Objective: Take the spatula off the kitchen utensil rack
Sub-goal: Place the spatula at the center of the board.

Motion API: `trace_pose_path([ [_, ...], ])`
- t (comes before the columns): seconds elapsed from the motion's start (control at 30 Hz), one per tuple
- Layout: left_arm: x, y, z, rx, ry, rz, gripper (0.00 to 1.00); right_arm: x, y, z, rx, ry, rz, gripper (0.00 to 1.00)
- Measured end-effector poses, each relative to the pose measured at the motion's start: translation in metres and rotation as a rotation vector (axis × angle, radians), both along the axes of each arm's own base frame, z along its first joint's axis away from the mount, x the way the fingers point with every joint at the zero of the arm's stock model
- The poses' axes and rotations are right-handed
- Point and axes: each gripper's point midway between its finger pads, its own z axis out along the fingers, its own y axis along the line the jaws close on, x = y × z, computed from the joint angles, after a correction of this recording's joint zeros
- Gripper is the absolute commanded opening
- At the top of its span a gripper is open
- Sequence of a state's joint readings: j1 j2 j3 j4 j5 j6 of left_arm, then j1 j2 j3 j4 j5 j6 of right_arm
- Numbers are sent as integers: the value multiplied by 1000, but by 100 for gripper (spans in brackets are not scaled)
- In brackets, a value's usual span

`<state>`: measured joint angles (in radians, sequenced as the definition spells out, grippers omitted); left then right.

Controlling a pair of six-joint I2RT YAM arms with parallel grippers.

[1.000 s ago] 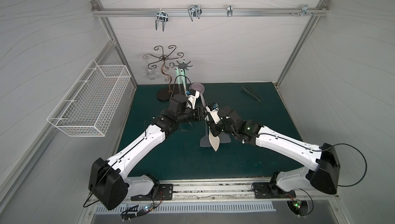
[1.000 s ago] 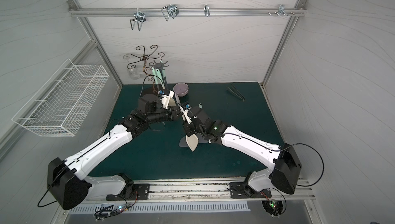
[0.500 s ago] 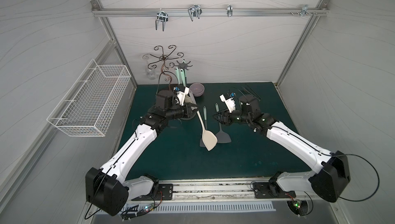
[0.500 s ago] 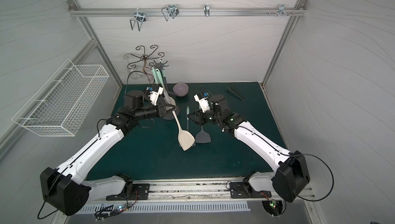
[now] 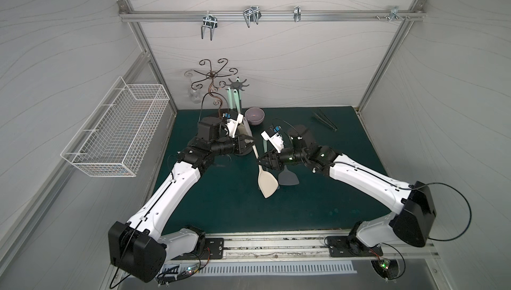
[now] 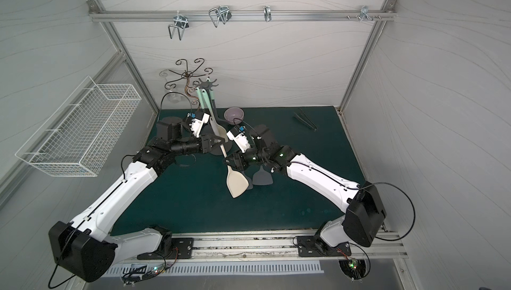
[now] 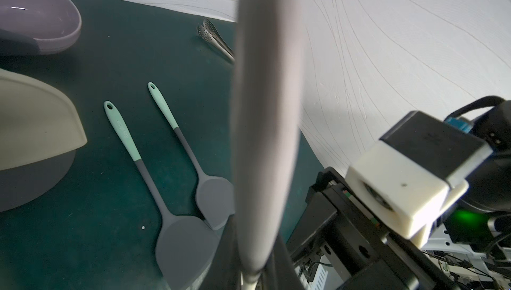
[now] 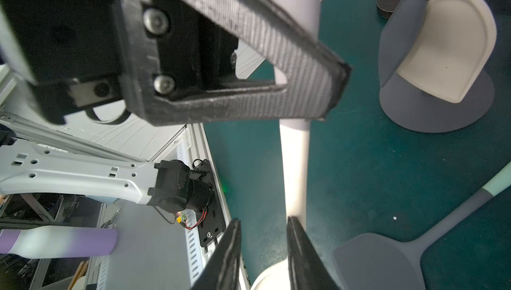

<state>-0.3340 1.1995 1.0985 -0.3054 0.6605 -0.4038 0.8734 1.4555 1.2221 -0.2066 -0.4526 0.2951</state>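
Your left gripper (image 5: 248, 146) is pinching the cream spatula (image 5: 266, 186) partway up its handle, looking clear of the kitchen utensil rack (image 5: 237, 84) standing just behind. The long axis is slanting from that grip down toward the front of the desk (image 5: 221, 205), with the blade hanging low beside two dark-grey turners (image 5: 289, 178). Your right gripper (image 5: 261, 160) is sitting nearer the blade, at the neck, jaws spread either side of the handle and not visibly squeezing it. The lilac bowl (image 5: 254, 115) and the white wire basket (image 5: 116, 136) are both looking empty, while mint-handled utensils (image 5: 231, 100) are hanging from the rack.
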Motion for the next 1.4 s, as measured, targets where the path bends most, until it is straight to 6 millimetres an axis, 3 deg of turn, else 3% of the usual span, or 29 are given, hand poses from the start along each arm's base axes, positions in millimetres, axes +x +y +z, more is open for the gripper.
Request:
trace_pose_path([
  [0.27, 0, 2, -4, 16, 2, 5, 0, 3, 1, -5, -63, -57, -50, 38],
  [0.53, -6, -1, -3, 9, 12, -20, 0, 14, -5, -20, -135, -86, -110, 39],
  [0.6, -6, -1, -3, 9, 11, -20, 0, 14, -5, -22, -141, -86, -111, 31],
  [0.73, -6, 0, -3, 9, 9, -21, 0, 9, -2, -20, -132, -89, -83, 0],
  [0.87, -7, 0, -3, 9, 13, -27, 1, 6, -1, -20, -127, -80, -69, 0],
  [0.97, -8, 0, -4, 18, 5, -33, 48, 7, -1, -21, -131, -80, -74, 0],
  [1.0, -9, 1, -5, 23, 8, -32, 59, 8, -2, -22, -138, -80, -82, 0],
  [1.07, -11, 4, -8, 50, 4, -23, 71, 15, -7, -26, -166, -87, -119, 0],
  [1.2, -11, 25, -11, 157, -21, 67, 77, 38, -29, -34, -249, -92, -231, 0],
  [1.4, -5, 73, -6, 365, -109, 271, 78, 108, -101, -49, -391, -12, -526, 0],
])
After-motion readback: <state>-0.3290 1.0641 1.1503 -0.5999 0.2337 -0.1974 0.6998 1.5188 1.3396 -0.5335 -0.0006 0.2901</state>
